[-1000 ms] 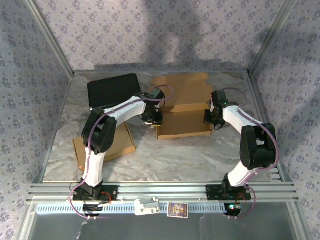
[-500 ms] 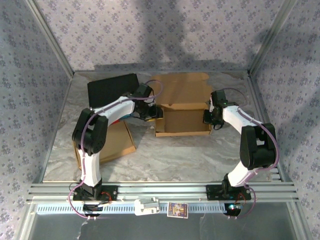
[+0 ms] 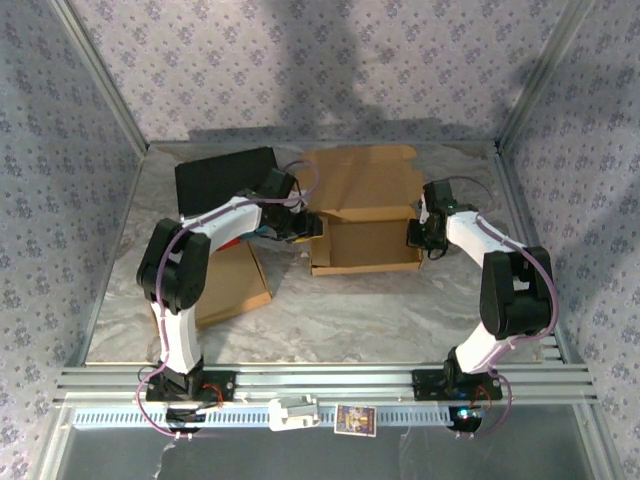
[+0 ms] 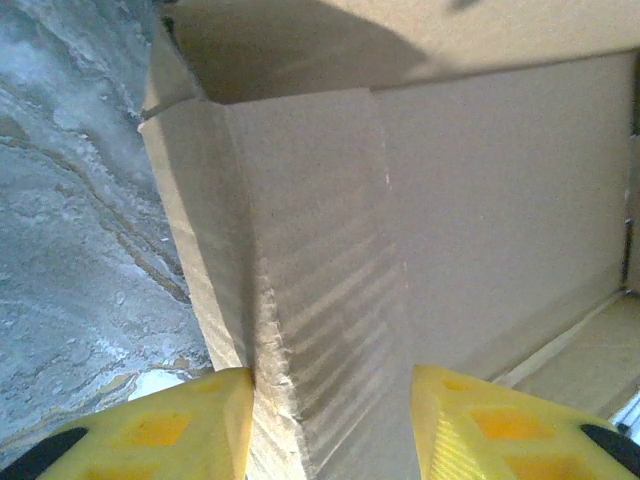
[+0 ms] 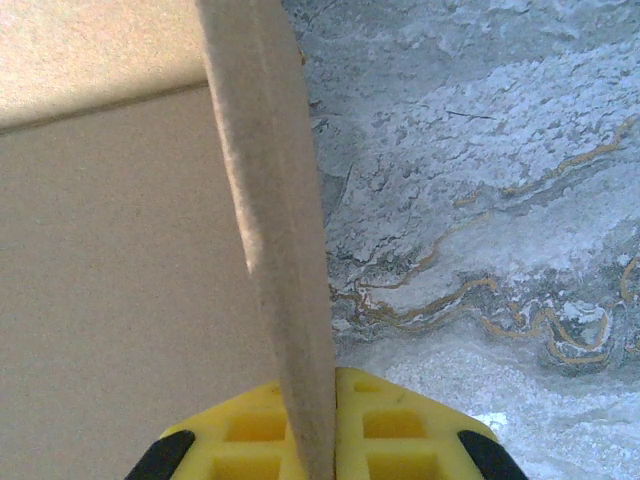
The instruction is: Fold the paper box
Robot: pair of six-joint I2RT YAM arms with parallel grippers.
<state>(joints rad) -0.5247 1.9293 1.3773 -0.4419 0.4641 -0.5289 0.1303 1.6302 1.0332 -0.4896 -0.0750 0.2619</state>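
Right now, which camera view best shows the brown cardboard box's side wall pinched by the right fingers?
The right wrist view: the thin side wall runs edge-on between the yellow right fingers, shut on it. The top external view shows the whole brown cardboard box, that wall tiny. The left wrist view shows the box's other end.

Tan-brown paper box (image 3: 365,243), grey marbled bench (image 3: 350,310) with orange veins, black panel (image 3: 225,180), lilac floral walls (image 3: 300,70), yellow jaws.
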